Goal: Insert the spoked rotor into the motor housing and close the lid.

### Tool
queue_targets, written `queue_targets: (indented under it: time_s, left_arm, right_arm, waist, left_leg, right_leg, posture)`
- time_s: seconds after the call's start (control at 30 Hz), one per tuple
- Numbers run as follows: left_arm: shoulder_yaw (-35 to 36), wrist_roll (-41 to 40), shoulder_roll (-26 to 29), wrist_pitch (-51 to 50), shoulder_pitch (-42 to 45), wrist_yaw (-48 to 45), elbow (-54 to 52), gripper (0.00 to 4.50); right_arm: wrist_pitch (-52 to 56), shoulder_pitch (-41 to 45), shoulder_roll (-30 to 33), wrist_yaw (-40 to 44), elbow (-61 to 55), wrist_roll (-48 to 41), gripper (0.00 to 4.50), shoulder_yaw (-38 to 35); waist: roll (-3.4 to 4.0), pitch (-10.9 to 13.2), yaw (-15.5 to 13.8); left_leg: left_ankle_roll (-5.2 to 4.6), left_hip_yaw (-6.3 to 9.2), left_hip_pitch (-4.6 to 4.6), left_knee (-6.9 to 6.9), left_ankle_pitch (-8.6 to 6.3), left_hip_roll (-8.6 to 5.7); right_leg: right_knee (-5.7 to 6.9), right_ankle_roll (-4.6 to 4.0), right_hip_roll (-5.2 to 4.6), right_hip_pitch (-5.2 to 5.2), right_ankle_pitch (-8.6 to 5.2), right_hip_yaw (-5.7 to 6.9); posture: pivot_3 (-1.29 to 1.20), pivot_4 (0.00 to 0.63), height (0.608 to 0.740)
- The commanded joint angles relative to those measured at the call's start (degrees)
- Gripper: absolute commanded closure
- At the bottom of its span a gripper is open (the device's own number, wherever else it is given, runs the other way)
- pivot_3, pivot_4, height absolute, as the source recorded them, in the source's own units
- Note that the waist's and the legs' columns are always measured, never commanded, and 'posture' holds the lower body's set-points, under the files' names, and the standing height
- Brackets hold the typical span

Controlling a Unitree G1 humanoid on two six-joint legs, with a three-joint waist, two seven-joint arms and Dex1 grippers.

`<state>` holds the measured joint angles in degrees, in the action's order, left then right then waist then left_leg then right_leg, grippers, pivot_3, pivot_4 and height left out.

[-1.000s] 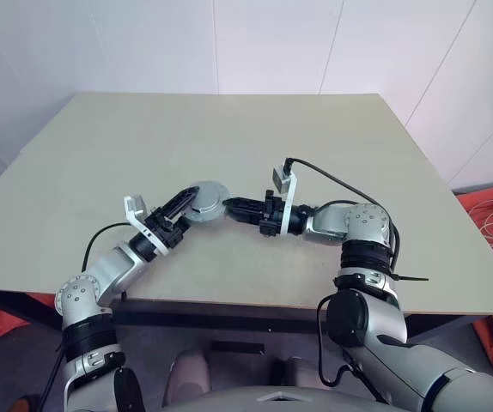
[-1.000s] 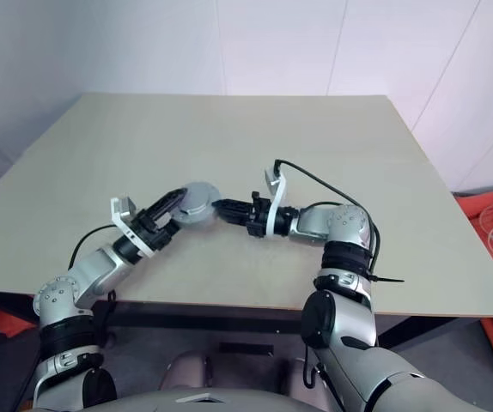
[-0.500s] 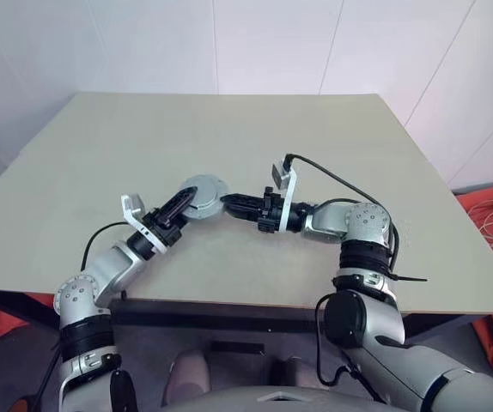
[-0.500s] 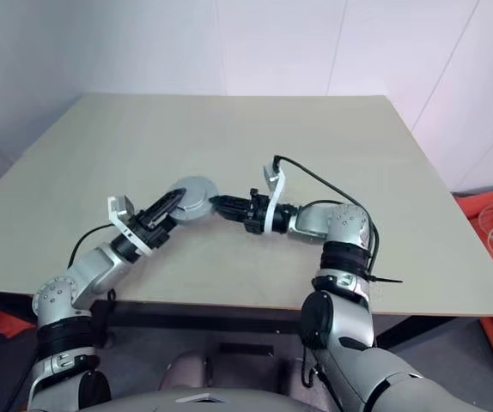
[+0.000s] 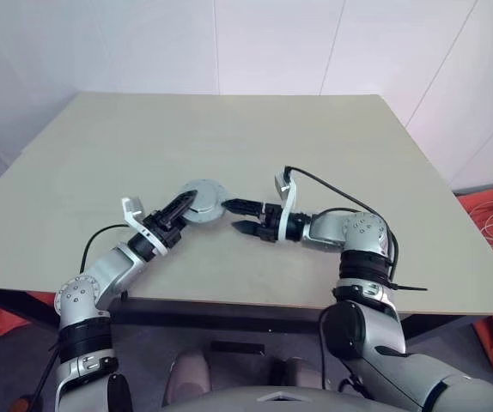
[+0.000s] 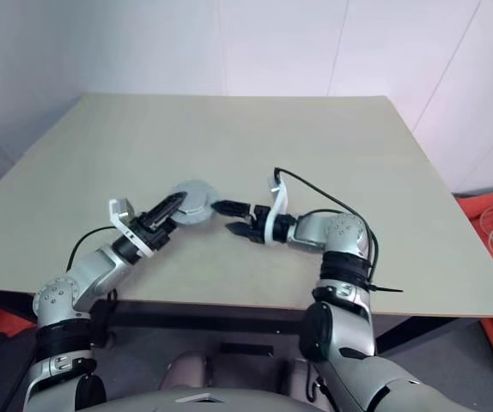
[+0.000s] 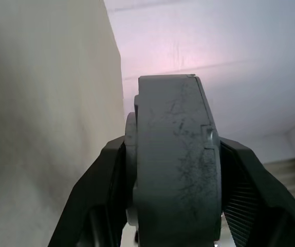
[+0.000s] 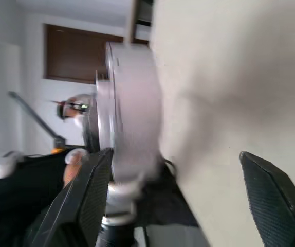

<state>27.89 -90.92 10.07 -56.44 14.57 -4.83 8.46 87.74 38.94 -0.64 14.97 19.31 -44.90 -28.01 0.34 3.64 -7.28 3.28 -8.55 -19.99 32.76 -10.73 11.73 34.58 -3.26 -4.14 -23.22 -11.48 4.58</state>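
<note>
My left hand is the nearer one to the job: its two black fingers are clamped on the grey round assembly, one on each flat face, as my left wrist view shows, where the disc sits edge-on between the pads. I take it to be the motor housing with the lid already on it, since the stacked edge shows a seam and a small notch, but I cannot see windings or the spoked rotor, so whether the rotor is inside I cannot tell.

My right hand is just beside the disc on its right side, fingers spread wide and gripping nothing; one finger reaches toward the disc's rim, the other sits lower and clear of it. In my right wrist view the disc stands beside one finger, with bare worktop in the gap between the fingers.

So the disc lies straight ahead of my right hand, toward my left, low over the worktop. Its axis runs across my left fingers. If the lid needs pressing home, I judge the right hand would have to close in from that side.

I can read no brand, label or writing anywhere on the disc.
</note>
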Motion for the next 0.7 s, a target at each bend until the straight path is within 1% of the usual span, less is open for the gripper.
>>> queue_targets:
  time_s: [0.03, 0.17, 0.3, 0.43, 0.7]
  left_arm:
    - [3.83, 0.88, -0.02, 7.57, 3.70, -0.17, -0.29, 2.39]
    - [6.78, 7.34, -0.34, 17.88, 7.17, 2.19, 3.99, 2.39]
    - [9.06, 12.56, 0.06, 25.40, 9.58, 2.79, 8.21, 2.39]
    - [10.99, 15.02, -0.13, 28.59, 10.68, 4.03, 11.60, 2.39]
    - [15.00, 15.63, -1.50, 31.89, 12.43, 7.94, 15.39, 2.39]
  right_arm:
    - [-2.97, 0.54, 2.73, 1.64, -1.31, 1.30, 0.00, 3.08]
    - [-5.91, 1.23, 5.73, 3.43, -0.07, 2.33, 0.00, 4.47]
    - [-8.05, 0.66, 7.82, 5.54, -2.21, 3.22, 0.00, 8.58]
    - [-10.94, -0.32, 9.75, 7.86, -3.91, 4.09, 0.00, 12.29]
    - [-12.23, -1.35, 13.85, 14.82, -10.83, 2.77, 0.00, 17.97]
  waist:
    - [-0.01, 0.01, 0.02]
    - [-0.02, 0.00, -0.01]
    - [-0.06, -0.01, -0.01]
    - [-0.12, -0.01, -0.03]
    - [-0.36, -0.01, -0.40]
  left_leg:
    - [0.01, 0.00, 0.01, 0.03, 0.00, 0.01]
    - [0.00, 0.00, 0.05, 0.06, 0.00, 0.00]
    - [-0.01, 0.01, 0.02, 0.09, 0.00, 0.00]
    - [-0.03, 0.04, 0.02, 0.08, -0.02, 0.00]
    - [-0.05, 0.08, 0.01, 0.26, -0.03, 0.00]
  right_leg:
    - [0.00, 0.01, 0.01, 0.00, 0.01, 0.01]
    - [0.00, 0.03, 0.01, 0.14, 0.01, 0.01]
    - [-0.06, 0.09, 0.00, 0.14, 0.04, 0.00]
    - [-0.05, 0.25, 0.00, 0.11, 0.13, 0.03]
    - [0.00, 0.20, -0.01, 0.13, 0.10, 0.03]
  posture:
    - [0.00, 0.000, 0.740]
    - [0.00, 0.000, 0.740]
    - [0.00, 0.000, 0.740]
    - [0.00, 0.000, 0.740]
    - [0.00, 0.000, 0.740]
